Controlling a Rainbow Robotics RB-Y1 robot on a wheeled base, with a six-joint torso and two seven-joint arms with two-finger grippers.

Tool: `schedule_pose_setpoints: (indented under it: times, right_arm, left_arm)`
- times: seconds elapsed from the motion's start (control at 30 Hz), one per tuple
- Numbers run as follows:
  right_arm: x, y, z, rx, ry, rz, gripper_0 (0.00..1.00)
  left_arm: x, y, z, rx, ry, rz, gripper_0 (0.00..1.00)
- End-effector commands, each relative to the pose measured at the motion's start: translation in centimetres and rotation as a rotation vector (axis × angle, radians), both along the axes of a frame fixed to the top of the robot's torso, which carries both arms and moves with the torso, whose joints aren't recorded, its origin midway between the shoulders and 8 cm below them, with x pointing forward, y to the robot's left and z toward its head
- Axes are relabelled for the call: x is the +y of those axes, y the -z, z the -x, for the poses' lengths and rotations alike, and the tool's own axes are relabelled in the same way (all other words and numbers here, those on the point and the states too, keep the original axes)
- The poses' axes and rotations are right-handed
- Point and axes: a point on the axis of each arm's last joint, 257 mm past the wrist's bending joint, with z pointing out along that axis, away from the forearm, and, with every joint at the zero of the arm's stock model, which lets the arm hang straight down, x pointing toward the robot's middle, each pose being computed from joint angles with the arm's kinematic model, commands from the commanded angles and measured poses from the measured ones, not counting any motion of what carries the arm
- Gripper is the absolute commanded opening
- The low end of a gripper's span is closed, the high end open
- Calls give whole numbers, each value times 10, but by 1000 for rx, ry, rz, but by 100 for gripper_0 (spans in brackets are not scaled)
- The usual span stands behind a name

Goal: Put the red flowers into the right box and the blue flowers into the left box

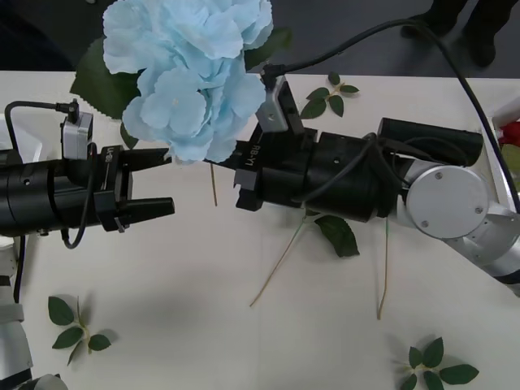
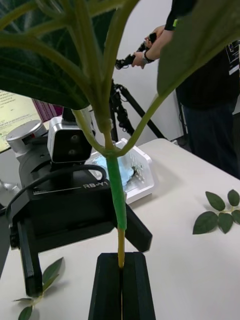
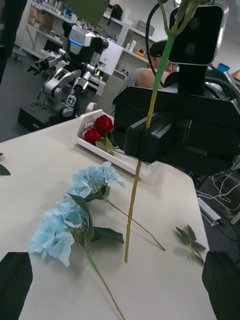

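My right gripper [image 1: 240, 180] [image 2: 121, 260] is shut on the thin stem of one blue flower [image 1: 191, 69], held upright high above the table's middle with its stem end hanging below the fingers. My left gripper [image 1: 158, 184] [image 3: 119, 265] faces it from the left, open and holding nothing, its tips just short of the stem. Two more blue flowers [image 3: 75, 220] lie on the table under the right arm. The red flowers [image 3: 98, 131] lie in the right box [image 3: 86, 124]. The left box [image 2: 145, 175] holds a blue head.
Loose green leaf sprigs lie on the table at the front left [image 1: 73, 325], front right [image 1: 435, 366] and back [image 1: 329, 93]. Bare stems [image 1: 280, 264] stick out from under the right arm. A person stands beyond the table in the right wrist view.
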Motion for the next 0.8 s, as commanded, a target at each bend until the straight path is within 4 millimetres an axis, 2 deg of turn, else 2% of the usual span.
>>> schedule_pose_setpoints:
  times: [0.03,0.43,0.47,0.5,0.53,0.6,0.63,0.67,0.73,0.8]
  right_arm:
    - [8,-19,1,-74,-8,-15,0]
    - [9,-13,0,-61,-9,-5,0]
    - [9,-13,0,-61,-9,-5,0]
    - [9,-13,0,-61,-9,-5,0]
    - [9,-13,0,-61,-9,-5,0]
    - [9,-13,0,-61,-9,-5,0]
    - [9,-13,0,-61,-9,-5,0]
    - [9,-13,0,-61,-9,-5,0]
    - [9,-13,0,-61,-9,-5,0]
    - [9,-13,0,-61,-9,-5,0]
  left_arm:
    - [-23,-10,-4,-104,26,-34,100]
    - [-56,-6,-12,-88,23,-18,100]
    - [-57,-5,-12,-88,25,-20,93]
    - [-58,-5,-11,-86,26,-20,75]
    - [-60,-6,-12,-88,28,-16,68]
    - [-63,-5,-11,-87,32,-18,32]
    - [-63,-5,-12,-88,32,-19,24]
    - [-63,-5,-12,-87,31,-21,7]
    - [-63,-4,-12,-86,30,-22,0]
    - [-62,-4,-13,-85,27,-22,0]
